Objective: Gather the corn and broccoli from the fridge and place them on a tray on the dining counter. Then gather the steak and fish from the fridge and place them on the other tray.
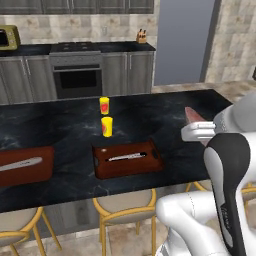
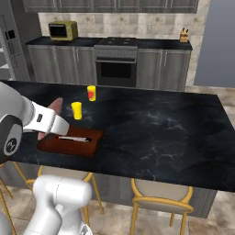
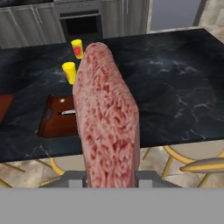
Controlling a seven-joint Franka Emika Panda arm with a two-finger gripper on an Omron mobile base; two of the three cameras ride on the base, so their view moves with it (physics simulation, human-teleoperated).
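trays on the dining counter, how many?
2. One tray sits near the counter's front edge, just in front of the yellow cups; the other tray lies further left, cut off by the frame.

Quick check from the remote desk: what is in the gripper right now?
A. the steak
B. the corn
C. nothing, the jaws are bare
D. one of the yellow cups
A. In the hand view the pinkish-red steak stands up between the fingers of the gripper, above the dining counter; both yellow cups sit on the counter beyond it.
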